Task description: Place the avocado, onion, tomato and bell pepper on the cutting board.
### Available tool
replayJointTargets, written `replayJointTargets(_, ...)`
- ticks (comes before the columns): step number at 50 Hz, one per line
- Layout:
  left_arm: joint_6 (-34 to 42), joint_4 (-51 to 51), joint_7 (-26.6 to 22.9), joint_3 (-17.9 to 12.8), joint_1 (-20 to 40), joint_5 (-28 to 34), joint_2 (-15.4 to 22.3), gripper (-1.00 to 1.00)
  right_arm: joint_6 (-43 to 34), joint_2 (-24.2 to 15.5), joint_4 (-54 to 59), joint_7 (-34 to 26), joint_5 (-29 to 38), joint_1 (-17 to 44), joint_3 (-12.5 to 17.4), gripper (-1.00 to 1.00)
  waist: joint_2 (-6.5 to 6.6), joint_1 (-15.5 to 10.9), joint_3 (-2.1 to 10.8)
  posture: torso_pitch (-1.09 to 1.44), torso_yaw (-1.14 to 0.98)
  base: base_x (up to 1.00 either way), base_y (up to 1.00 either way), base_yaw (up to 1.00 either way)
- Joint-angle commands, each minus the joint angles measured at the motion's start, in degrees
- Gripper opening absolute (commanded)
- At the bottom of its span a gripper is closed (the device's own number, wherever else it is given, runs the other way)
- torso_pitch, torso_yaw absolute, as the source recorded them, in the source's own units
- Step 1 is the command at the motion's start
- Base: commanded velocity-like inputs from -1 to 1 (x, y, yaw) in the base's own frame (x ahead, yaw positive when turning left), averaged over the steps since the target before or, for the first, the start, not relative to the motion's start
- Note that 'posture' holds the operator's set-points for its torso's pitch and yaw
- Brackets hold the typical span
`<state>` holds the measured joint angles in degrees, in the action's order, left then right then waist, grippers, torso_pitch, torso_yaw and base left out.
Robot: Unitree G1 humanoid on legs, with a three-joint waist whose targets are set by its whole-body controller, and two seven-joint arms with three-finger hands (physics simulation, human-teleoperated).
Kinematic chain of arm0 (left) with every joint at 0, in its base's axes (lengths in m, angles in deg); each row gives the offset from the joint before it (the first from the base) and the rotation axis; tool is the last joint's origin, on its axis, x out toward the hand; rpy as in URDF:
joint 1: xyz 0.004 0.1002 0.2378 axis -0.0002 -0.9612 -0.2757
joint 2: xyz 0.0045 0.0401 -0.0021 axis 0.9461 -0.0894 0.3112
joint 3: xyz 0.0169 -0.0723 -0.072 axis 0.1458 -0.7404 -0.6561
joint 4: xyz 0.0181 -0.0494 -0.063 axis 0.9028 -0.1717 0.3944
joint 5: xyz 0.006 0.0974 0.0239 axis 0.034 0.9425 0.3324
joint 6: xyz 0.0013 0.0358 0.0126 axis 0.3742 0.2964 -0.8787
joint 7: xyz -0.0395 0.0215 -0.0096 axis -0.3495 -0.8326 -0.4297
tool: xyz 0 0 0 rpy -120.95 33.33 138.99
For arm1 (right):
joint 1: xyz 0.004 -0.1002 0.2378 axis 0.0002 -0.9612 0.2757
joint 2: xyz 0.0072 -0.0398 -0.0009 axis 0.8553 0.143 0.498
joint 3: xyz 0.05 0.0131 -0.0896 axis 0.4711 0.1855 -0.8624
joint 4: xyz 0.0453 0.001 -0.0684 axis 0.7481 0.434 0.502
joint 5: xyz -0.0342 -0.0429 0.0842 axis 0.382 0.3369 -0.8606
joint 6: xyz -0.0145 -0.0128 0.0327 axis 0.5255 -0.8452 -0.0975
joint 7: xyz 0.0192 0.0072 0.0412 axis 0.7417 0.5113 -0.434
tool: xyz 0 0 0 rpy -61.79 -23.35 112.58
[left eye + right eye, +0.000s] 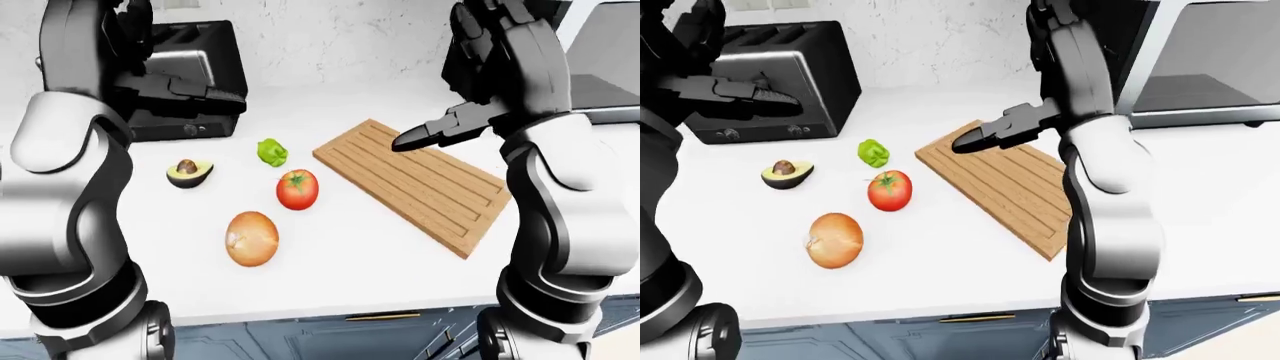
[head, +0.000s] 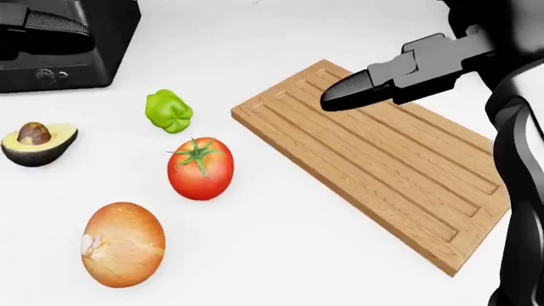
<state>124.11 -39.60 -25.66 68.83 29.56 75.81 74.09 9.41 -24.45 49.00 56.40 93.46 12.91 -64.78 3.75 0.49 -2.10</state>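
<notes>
Your four items all lie on the white counter to the left of the cutting board in the head view, none on it yet. The tomato sits nearest the board's left edge, the bell pepper just above it, the onion lower left, and the halved avocado farthest left, cut face up.

Your right hand hovers over the board's upper part, fingers extended and holding nothing, tips pointing left toward the pepper and tomato. Your left hand hangs over the black toaster at upper left, fingers also stretched out and empty; I judge it nearer the avocado.

The board's long axis runs from upper left to lower right, bare along its length. Nothing stands between the right hand and the tomato; the toaster crowds the left hand's side.
</notes>
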Motion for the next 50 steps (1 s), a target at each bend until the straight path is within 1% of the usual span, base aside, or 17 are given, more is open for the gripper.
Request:
replayJointTargets(1,-0.82,0.55,0.16,-0.96,1.02,0.53,0.69,1.00,1.27,0.07,-0.63,0.40,-0.12,1.28,0.21,1.00,1.50,-0.02,1.65,0.00,0.00,0.00,0.24,0.00)
replayJointTargets(2,-0.90,0.62,0.05,-0.87,0.82,0.71,0.78,1.00,1.06,0.35,-0.75,0.95,-0.45,1.28,0.78,1.00,0.06,0.05,0.60,0.00,0.00,0.00,0.00,0.00)
replayJointTargets(3,-0.82,0.62,0.03,-0.94,0.84,0.77,0.74,1.00,1.44,0.13,-1.01,1.01,-0.60,1.16,0.65,1.00,-0.07,-0.19,-0.02,0.00,0.00,0.00,0.00,0.00)
replayJointTargets(4,-0.83,0.69,-0.01,-0.92,0.79,0.80,0.66,1.00,1.22,0.16,-1.06,1.25,-0.74,1.09,0.65,1.00,-0.31,-0.04,-0.03,0.00,0.00,0.00,0.00,0.00)
replayJointTargets(7,-1.08,0.68,-0.10,-0.85,0.48,1.08,0.46,1.00,1.03,0.18,-1.06,1.67,-1.09,0.86,0.61,1.00,-2.27,-0.01,-0.32,0.00,0.00,0.00,0.00,0.00)
replayJointTargets(9,-1.02,0.68,-0.14,-1.08,0.46,1.11,0.42,1.00,0.57,0.00,-0.85,1.94,-0.96,0.79,0.44,1.00,-3.84,-0.23,-0.42,0.00,0.00,0.00,0.00,0.00)
replayJointTargets(11,-1.00,0.85,-0.23,-1.03,0.28,1.12,0.34,1.00,-0.23,-0.04,-1.01,1.99,-0.90,0.75,0.08,1.00,-5.69,-0.78,-0.04,0.00,0.00,0.00,0.00,0.00)
replayJointTargets(12,-1.05,0.82,-0.20,-1.08,0.24,1.16,0.34,1.00,-0.66,0.10,-1.12,1.90,-1.04,0.79,0.10,1.00,-4.73,-0.80,-0.41,0.00,0.00,0.00,0.00,0.00)
replayJointTargets(15,-1.00,0.90,-0.12,-1.08,0.21,1.11,0.27,1.00,-0.45,0.18,-0.30,1.55,-0.25,0.76,-0.82,1.00,-4.46,-0.76,0.12,0.00,0.00,0.00,0.00,0.00)
replayJointTargets(17,-0.87,0.92,-0.01,-1.19,0.32,0.93,0.13,1.00,-0.43,0.28,1.46,0.18,1.06,0.39,-2.66,1.00,-4.18,-0.71,0.28,0.00,0.00,0.00,0.00,0.00)
replayJointTargets(21,-0.70,1.10,0.23,-1.38,0.26,0.54,0.31,1.00,0.71,2.52,4.48,-2.27,3.67,0.74,-4.78,1.00,-3.69,-0.50,0.59,0.00,0.00,0.00,0.00,0.00)
replayJointTargets(27,-0.88,0.71,0.31,-1.61,0.39,0.13,0.82,1.00,2.75,5.20,8.30,-4.92,7.09,1.30,-6.25,1.00,-3.05,-0.42,0.93,0.00,0.00,0.00,0.00,0.00)
replayJointTargets(30,-1.19,0.26,0.41,-1.46,0.61,0.18,0.85,1.00,3.49,6.22,9.84,-5.91,8.49,1.67,-6.36,1.00,-2.91,-0.37,1.01,0.00,0.00,0.00,0.00,0.00)
replayJointTargets(32,-1.15,0.46,0.36,-1.45,0.46,0.11,0.85,1.00,4.31,7.30,11.23,-6.60,9.56,1.37,-7.47,1.00,-2.85,-0.37,1.08,0.00,0.00,0.00,0.00,0.00)
replayJointTargets(35,-1.06,0.60,0.38,-1.59,0.40,-0.03,0.91,1.00,4.86,8.50,11.93,-7.48,10.62,1.54,-7.66,1.00,-2.76,-0.27,1.19,0.00,0.00,0.00,0.00,0.00)
replayJointTargets(38,-1.41,0.53,0.34,-1.57,0.01,-0.03,0.90,1.00,5.99,9.84,13.15,-8.15,11.60,0.97,-8.60,1.00,-2.65,-0.20,1.25,0.00,0.00,0.00,0.00,0.00)
replayJointTargets(50,-1.85,0.62,0.29,-1.70,-0.89,0.01,0.90,1.00,6.81,12.26,13.39,-10.33,14.14,-1.66,-9.70,1.00,-2.77,0.02,1.25,0.00,0.00,0.00,0.00,0.00)
